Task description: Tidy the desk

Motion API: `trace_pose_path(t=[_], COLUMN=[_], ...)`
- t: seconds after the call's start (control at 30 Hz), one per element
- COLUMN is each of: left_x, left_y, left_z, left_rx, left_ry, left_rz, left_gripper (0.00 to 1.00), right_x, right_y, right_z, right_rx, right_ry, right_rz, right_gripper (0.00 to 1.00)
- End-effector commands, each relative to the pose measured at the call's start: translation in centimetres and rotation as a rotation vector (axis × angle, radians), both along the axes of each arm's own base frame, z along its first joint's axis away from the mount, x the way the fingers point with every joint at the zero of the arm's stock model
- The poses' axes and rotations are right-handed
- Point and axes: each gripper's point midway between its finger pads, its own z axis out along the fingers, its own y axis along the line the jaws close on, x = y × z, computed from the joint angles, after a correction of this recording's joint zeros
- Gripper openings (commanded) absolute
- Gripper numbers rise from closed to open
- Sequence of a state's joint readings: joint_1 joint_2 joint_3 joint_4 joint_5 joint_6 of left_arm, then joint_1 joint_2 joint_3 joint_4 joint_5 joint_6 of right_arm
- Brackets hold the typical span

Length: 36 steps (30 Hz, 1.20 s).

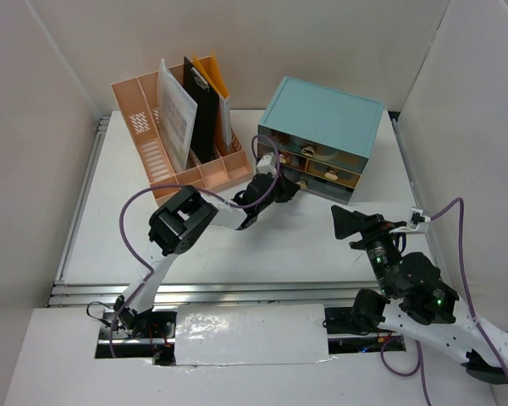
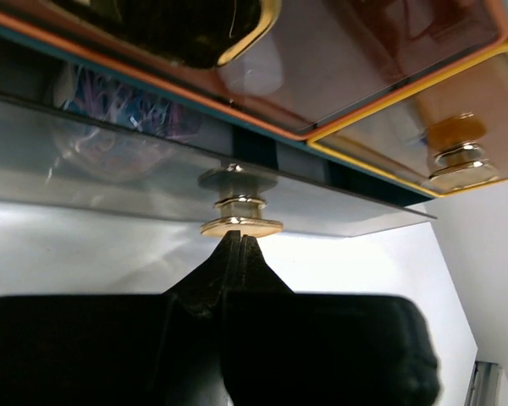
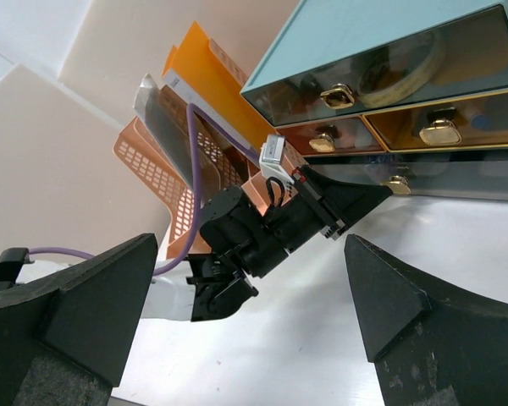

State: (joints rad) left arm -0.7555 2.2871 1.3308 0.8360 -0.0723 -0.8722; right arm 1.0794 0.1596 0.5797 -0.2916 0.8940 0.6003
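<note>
The white desk (image 1: 305,254) carries a teal drawer cabinet (image 1: 322,114) and a pink file organizer (image 1: 144,106) at the back. My left gripper (image 1: 289,188) reaches to the cabinet's bottom drawer (image 2: 110,169). It is shut with nothing between its fingers, and its joined tips (image 2: 240,239) press against the front of that drawer's gold knob (image 2: 240,225). The right wrist view shows the same contact at the bottom knob (image 3: 398,183). My right gripper (image 1: 347,222) hovers over the desk's right part, open and empty, pointing at the cabinet; its fingers (image 3: 110,288) frame the left arm.
The organizer holds a black clipboard (image 1: 201,110), an orange folder (image 1: 213,74) and white sheets (image 1: 176,114). The cabinet's upper drawers have gold knobs (image 3: 337,95) and look pushed in. White panel walls (image 1: 34,127) stand on three sides; an aluminium rail (image 1: 195,292) runs along the near edge.
</note>
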Motion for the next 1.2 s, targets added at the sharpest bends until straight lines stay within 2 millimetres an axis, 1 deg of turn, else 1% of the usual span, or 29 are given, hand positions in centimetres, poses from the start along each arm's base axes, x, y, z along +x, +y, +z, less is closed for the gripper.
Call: trace_pose_path(t=[0.0,0.1,0.13,0.27,0.37,0.67,0.77,0.83,0.87,0.9,0.93,0.97,1.0,1.03,1.07,1.1,1.13,1.17], left_x=[0.8,1.5,1.8,2.2,2.5,2.9,2.6,1.9,1.7,0.4,-0.3,-0.6,-2.0,-2.8,-3.1,-4.4,-5.4,-5.8], left_y=[-0.5,-1.0,-1.1,-1.1,-1.0,-1.4,-0.9,-0.2,0.7,1.5,2.1,3.2,3.6,4.3,5.2,5.6,6.3,7.3], left_z=[4.3,4.0,3.6,2.6,2.2,2.5,3.0,2.9,2.7,2.7,2.6,2.6,3.3,2.7,2.9,4.2,3.6,5.8], left_rx=[-0.108,-0.09,-0.077,-0.053,-0.045,-0.052,-0.058,-0.049,-0.037,-0.024,-0.003,0.027,0.053,0.101,0.131,0.151,0.208,0.207], left_ry=[-0.102,-0.102,-0.091,-0.079,-0.081,-0.109,-0.112,-0.073,-0.056,-0.031,-0.023,-0.028,-0.032,-0.011,-0.013,-0.027,-0.006,-0.024], left_rz=[0.011,0.016,0.018,0.034,0.047,0.041,0.053,0.07,0.109,0.129,0.15,0.203,0.214,0.23,0.269,0.268,0.276,0.309], left_gripper=[0.0,0.0,0.0,0.0,0.0,0.0,0.0,0.0,0.03,0.1,0.17,0.3,0.37,0.44,0.53,0.58,0.65,0.68], right_x=[0.0,-0.1,-0.1,-0.1,0.0,0.2,0.3,0.2,0.3,0.3,0.3,0.3,0.3,0.3,0.3,0.3,0.2,0.1], right_y=[-0.4,-0.5,-0.5,-0.9,-1.0,-0.8,-0.6,-0.5,-0.3,-0.3,-0.2,-0.1,0.0,0.1,0.3,0.3,0.5,0.7], right_z=[1.0,1.1,1.0,1.1,1.2,1.3,1.2,1.2,1.0,1.0,1.0,0.9,0.9,0.9,0.9,1.1,1.2,1.2], right_rx=[0.013,0.01,0.008,0.002,-0.002,-0.023,-0.032,-0.029,-0.037,-0.038,-0.035,-0.035,-0.034,-0.031,-0.031,-0.025,-0.03,-0.035], right_ry=[-0.025,-0.026,-0.026,-0.032,-0.039,-0.046,-0.043,-0.044,-0.038,-0.036,-0.034,-0.034,-0.034,-0.035,-0.034,-0.036,-0.033,-0.031], right_rz=[-0.012,-0.012,-0.014,-0.026,-0.03,-0.035,-0.036,-0.029,-0.026,-0.026,-0.026,-0.021,-0.019,-0.012,-0.005,-0.002,0.006,0.022], right_gripper=[1.0,1.0,1.0,1.0,1.0,1.0,1.0,1.0,1.0,1.0,1.0,1.0,1.0,1.0,1.0,1.0,1.0,1.0])
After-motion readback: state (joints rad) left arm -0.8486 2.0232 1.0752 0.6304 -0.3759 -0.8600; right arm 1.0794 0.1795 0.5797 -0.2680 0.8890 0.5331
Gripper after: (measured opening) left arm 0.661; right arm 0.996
